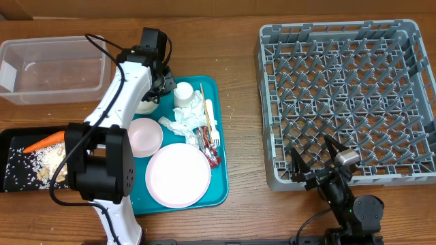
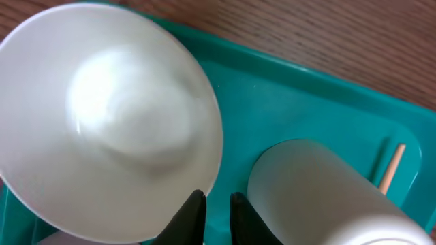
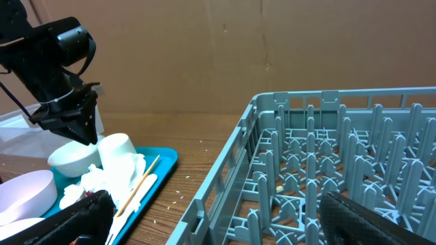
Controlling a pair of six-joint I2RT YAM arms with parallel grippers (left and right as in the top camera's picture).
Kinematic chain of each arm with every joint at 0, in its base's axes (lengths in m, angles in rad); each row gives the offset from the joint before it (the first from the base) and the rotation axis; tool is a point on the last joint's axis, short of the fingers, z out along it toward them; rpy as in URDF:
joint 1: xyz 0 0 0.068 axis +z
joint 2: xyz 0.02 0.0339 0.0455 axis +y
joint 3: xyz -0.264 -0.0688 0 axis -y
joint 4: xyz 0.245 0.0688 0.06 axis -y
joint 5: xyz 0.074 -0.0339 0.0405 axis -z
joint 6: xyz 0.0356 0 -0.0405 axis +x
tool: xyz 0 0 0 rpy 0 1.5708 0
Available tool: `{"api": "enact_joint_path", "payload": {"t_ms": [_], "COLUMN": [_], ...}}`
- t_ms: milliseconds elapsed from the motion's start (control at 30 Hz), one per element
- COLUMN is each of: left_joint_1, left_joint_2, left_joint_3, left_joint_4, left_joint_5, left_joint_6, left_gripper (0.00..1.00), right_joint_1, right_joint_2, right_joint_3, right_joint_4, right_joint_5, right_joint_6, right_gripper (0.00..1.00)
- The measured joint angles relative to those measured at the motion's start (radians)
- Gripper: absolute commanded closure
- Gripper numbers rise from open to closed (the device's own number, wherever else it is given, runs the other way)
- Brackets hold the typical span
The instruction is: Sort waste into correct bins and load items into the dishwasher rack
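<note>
**Wooden desk: left arm at the tray's far bowl**

Brown cardboard backs the desk. At the far edge of the teal tray [image 1: 221, 178], the left gripper [image 2: 218, 214] hangs with its fingers a narrow slit apart. Its tips are at the rim of a white bowl [image 2: 109, 122], just beside the cup [image 2: 320, 197].

The plate [image 1: 178, 175] sits at the tray's near edge, and a second bowl [image 1: 145, 135] sits behind it. The napkins [image 1: 184, 122], wrapper [image 1: 204, 139], fork [image 1: 210, 119] and stick [image 1: 202, 102] lie towards the tray's right edge.

The carrot [image 1: 44, 141] and scraps [image 1: 51, 160] lie in the black tray [image 1: 13, 136] at the desk's left edge. The clear tub [image 1: 54, 42] is in the far left corner.

The right gripper [image 1: 315, 158], fingers spread wide, hovers at the near wall of the rack [image 1: 267, 122] on the right.
</note>
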Motion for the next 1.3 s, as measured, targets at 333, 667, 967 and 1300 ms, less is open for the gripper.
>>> {"api": "enact_joint_path", "payload": {"t_ms": [333, 667, 967, 1300], "left_joint_1": [0.000, 0.000, 0.049, 0.369], "left_joint_2": [0.005, 0.004, -0.021, -0.226], "left_joint_3": [0.298, 0.641, 0.650, 0.655], "left_joint_4": [-0.349, -0.731, -0.764, -0.765], "left_joint_5": [-0.002, -0.016, -0.048, -0.029], "left_joint_6": [-0.003, -0.011, -0.010, 0.062], "left_gripper": [0.57, 0.00, 0.00, 0.00], "right_joint_1": [0.000, 0.000, 0.000, 0.000], "right_joint_2": [0.000, 0.000, 0.000, 0.000], "right_joint_3": [0.000, 0.000, 0.000, 0.000], "right_joint_4": [0.000, 0.000, 0.000, 0.000], "right_joint_5": [0.000, 0.000, 0.000, 0.000], "right_joint_6": [0.000, 0.000, 0.000, 0.000], "right_gripper": [0.00, 0.00, 0.00, 0.00]}}
